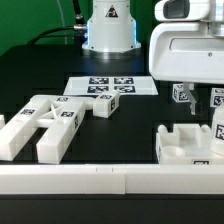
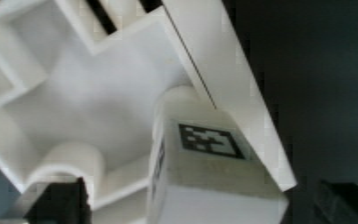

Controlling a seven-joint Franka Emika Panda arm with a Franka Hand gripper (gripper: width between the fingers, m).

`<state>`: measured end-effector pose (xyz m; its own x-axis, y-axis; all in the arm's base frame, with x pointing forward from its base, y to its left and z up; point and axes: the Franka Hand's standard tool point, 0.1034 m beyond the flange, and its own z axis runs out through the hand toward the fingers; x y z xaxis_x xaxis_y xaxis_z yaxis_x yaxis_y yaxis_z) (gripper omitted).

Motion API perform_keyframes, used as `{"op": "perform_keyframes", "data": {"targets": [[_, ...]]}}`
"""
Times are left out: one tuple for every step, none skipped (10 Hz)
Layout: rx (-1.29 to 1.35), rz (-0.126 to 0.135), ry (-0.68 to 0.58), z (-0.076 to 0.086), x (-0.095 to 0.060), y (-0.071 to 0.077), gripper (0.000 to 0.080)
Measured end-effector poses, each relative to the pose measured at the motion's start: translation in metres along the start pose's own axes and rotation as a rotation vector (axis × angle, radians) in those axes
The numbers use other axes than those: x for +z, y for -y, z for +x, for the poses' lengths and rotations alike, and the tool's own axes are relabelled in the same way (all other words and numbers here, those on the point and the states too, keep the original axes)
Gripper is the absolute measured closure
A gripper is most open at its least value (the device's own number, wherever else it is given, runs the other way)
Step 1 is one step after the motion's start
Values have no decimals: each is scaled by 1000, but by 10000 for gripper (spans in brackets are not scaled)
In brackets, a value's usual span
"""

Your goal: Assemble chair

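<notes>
The chair's loose parts are chunky, smooth white plastic with square black-and-white tags. A slotted panel lies flat in front of the marker board, off toward the exterior view's left, its long axis slanting toward the board. A small block sits just before the board. A notched piece lies in front of the board toward the exterior view's right, under the gripper. Its fingers are spread. Close in the wrist view, a tagged bar lies against a slotted white part.
</notes>
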<state>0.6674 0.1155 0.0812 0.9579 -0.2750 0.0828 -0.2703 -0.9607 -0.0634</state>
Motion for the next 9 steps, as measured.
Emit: {"op": "perform_keyframes", "data": {"targets": [[-91,-2,0,0,0,0,156],[-224,-7,-3,0,1,1,151],[-320,-6,-2,-1,1,2,151],[-414,-9,-1,-1,1,2,150],[-532,-14,0,0,1,0,150],[-594,-15,1,0,1,0,150],[-634,-15,1,0,1,0,150],[-702,-17,2,0,1,0,150],[-744,-17,2,0,1,-1,150]]}}
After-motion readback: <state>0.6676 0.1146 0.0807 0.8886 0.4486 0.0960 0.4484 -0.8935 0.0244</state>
